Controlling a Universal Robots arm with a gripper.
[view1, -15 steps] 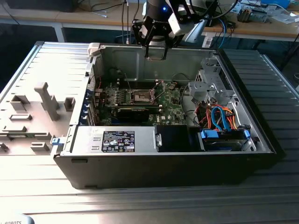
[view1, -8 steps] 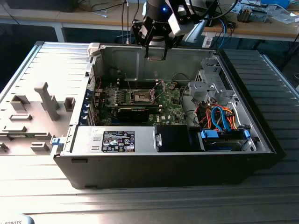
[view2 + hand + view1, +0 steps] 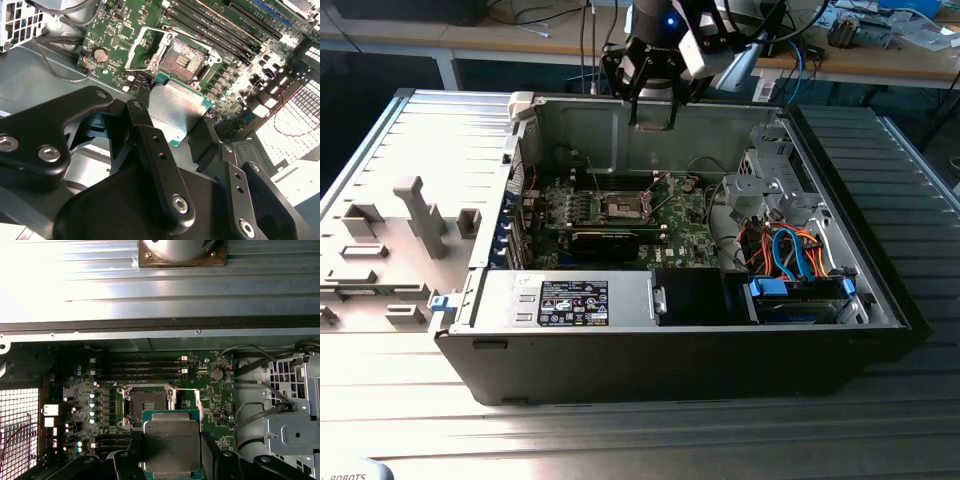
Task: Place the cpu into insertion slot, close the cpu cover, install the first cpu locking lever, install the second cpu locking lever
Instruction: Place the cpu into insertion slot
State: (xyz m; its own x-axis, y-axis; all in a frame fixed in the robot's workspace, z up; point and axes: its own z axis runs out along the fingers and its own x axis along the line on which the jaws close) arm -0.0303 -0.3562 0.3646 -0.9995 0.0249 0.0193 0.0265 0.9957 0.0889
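Note:
My gripper point(image 3: 654, 112) hangs above the open computer case, over its motherboard. In both wrist views it is shut on the cpu point(image 3: 176, 112), a flat square chip with a grey metal top and a green edge, clamped between two black fingers point(image 3: 150, 142). The cpu point(image 3: 171, 447) is held in the air, apart from the board. The insertion slot point(image 3: 149, 402) lies open on the green motherboard point(image 3: 685, 228), its tan and dark pin field bare point(image 3: 182, 59). The cpu cover point(image 3: 134, 51), a thin metal frame, stands swung up beside the slot. The slot point(image 3: 623, 207) is roughly straight below the gripper.
A grey power supply box point(image 3: 575, 300) fills the case's near side. A drive cage with orange and blue cables point(image 3: 790, 250) sits at the exterior view's right. A long black card point(image 3: 605, 240) lies beside the slot. A grey fixture tray point(image 3: 400, 240) rests outside the case.

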